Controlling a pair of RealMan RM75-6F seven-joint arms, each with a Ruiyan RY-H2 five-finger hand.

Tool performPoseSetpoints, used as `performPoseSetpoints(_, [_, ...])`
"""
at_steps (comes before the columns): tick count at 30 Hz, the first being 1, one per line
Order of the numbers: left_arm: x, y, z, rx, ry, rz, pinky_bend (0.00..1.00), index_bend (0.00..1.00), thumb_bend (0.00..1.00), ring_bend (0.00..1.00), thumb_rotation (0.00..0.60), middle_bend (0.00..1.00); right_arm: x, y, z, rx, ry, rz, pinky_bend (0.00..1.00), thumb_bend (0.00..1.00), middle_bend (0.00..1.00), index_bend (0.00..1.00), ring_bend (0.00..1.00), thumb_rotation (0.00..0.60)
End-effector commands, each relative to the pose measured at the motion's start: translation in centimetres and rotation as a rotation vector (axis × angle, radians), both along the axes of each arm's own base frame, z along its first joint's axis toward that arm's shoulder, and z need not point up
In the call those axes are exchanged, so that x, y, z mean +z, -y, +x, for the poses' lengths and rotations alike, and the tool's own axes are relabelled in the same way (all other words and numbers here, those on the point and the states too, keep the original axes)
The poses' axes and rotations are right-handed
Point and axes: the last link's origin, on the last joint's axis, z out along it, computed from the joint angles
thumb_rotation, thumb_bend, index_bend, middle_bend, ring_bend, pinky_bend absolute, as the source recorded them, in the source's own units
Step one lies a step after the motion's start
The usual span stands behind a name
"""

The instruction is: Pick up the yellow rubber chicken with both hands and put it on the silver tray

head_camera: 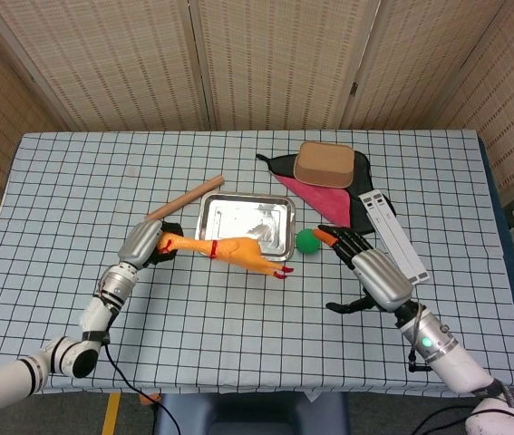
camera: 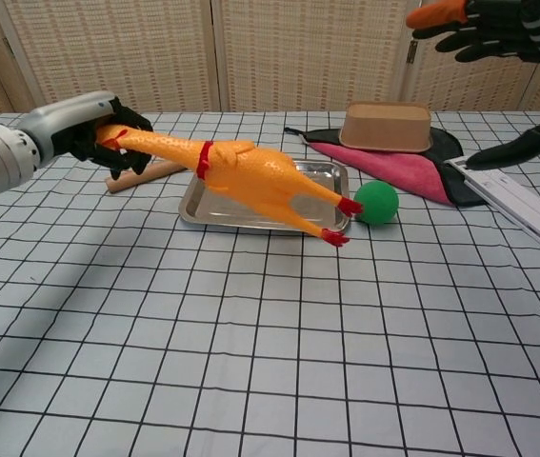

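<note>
The yellow rubber chicken (camera: 250, 181) hangs in the air, head end at the left, body sloping down to the right so its red feet dangle just over the near right corner of the silver tray (head_camera: 279, 217). That slant makes sense: only one end is supported. The left hand (head_camera: 144, 246) is clamped round the head and neck, fingers wrapped tight, and the heavy body sags away from it toward the tray. In the chest view the body crosses in front of the tray's near rim, not resting on it as far as I can tell.

The right hand (head_camera: 368, 272) is well off to the right, fingers spread wide and holding nothing, one orange-tipped finger pointing up toward the green ball (head_camera: 307, 240). The task calls for both hands, so this looks like a one-handed carry for the moment; my read is the chicken is most of the way there, needing only a short shift farther over the tray and a lowering.

Around it: a wooden stick (head_camera: 184, 201) just left of the tray, behind the left hand; the ball just right of the tray; farther right a tan bowl (head_camera: 324, 164) on a red and black cloth (head_camera: 329, 201), and a white flat strip (head_camera: 392, 235).
</note>
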Motion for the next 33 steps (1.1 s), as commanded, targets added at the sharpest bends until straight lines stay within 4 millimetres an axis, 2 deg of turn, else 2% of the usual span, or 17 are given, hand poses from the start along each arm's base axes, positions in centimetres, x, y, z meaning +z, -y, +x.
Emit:
performPoseSetpoints(1, [0.4, -3.4, 0.9, 0.106, 0.125, -0.035, 0.58, 0.79, 0.74, 0.49, 0.600, 0.61, 0.5, 0.1, -1.2, -0.026, -0.030, -0.015, 0.00, 0.05, 0.00, 0.00, 0.00, 0.600])
performPoseSetpoints(5, [0.6, -5.4, 1.4, 0.143, 0.156, -0.056, 0.58, 0.79, 0.73, 0.49, 0.600, 0.61, 0.8, 0.7, -2.2, -0.055, -0.036, -0.018, 0.00, 0.05, 0.00, 0.00, 0.00, 0.600])
performPoseSetpoints(9, [-0.2, -6.7, 1.4, 0.160, 0.136, -0.046, 0.58, 0.79, 0.74, 0.49, 0.600, 0.61, 0.8, 1.2, -3.0, -0.069, -0.040, -0.015, 0.00, 0.05, 0.00, 0.00, 0.00, 0.600])
performPoseSetpoints(17, [-2.6, -8.3, -0.6, 0.234, 0.063, -0.040, 0.58, 0.78, 0.72, 0.49, 0.600, 0.61, 0.5, 2.2, -3.9, -0.085, -0.040, -0.008, 0.00, 0.05, 0.00, 0.00, 0.00, 0.600])
performPoseSetpoints(19, [-3.1, -8.4, -1.0, 0.249, 0.059, -0.033, 0.58, 0.75, 0.69, 0.49, 0.600, 0.60, 0.5, 2.3, -4.0, -0.087, -0.039, -0.008, 0.00, 0.05, 0.00, 0.00, 0.00, 0.600])
performPoseSetpoints(21, [-3.7, -8.4, -1.3, 0.258, 0.040, -0.042, 0.59, 0.62, 0.65, 0.43, 0.600, 0.47, 0.4, 2.4, -4.1, -0.089, -0.039, -0.006, 0.00, 0.05, 0.00, 0.00, 0.00, 0.600])
performPoseSetpoints(23, [-4.2, -8.4, -1.6, 0.263, 0.018, -0.060, 0.56, 0.26, 0.60, 0.24, 0.600, 0.17, 0.3, 2.5, -4.2, -0.090, -0.039, -0.004, 0.00, 0.05, 0.00, 0.00, 0.00, 0.600])
performPoseSetpoints(25, [-4.4, -8.4, -1.6, 0.262, 0.012, -0.069, 0.49, 0.04, 0.57, 0.08, 0.600, 0.02, 0.3, 2.5, -4.2, -0.088, -0.044, -0.007, 0.00, 0.05, 0.00, 0.00, 0.00, 0.600])
performPoseSetpoints(26, [-4.4, -8.4, -1.6, 0.254, 0.006, -0.064, 0.45, 0.00, 0.55, 0.03, 0.600, 0.00, 0.3, 2.5, -4.3, -0.085, -0.049, -0.012, 0.00, 0.05, 0.00, 0.00, 0.00, 0.600])
performPoseSetpoints(28, [-4.4, -8.4, -1.5, 0.231, -0.008, -0.041, 0.35, 0.00, 0.52, 0.00, 0.600, 0.00, 0.3, 2.5, -4.3, -0.084, -0.055, -0.023, 0.00, 0.05, 0.00, 0.00, 0.00, 0.600])
performPoseSetpoints(31, [-4.5, -8.2, -1.2, 0.192, -0.037, 0.008, 0.25, 0.00, 0.47, 0.00, 0.600, 0.00, 0.4, 2.3, -4.4, -0.088, -0.055, -0.027, 0.00, 0.05, 0.00, 0.00, 0.00, 0.600])
performPoseSetpoints(33, [-4.7, -8.1, -0.8, 0.177, -0.041, 0.025, 0.22, 0.00, 0.45, 0.00, 0.600, 0.00, 0.4, 2.1, -4.4, -0.093, -0.051, -0.023, 0.00, 0.05, 0.00, 0.00, 0.00, 0.600])
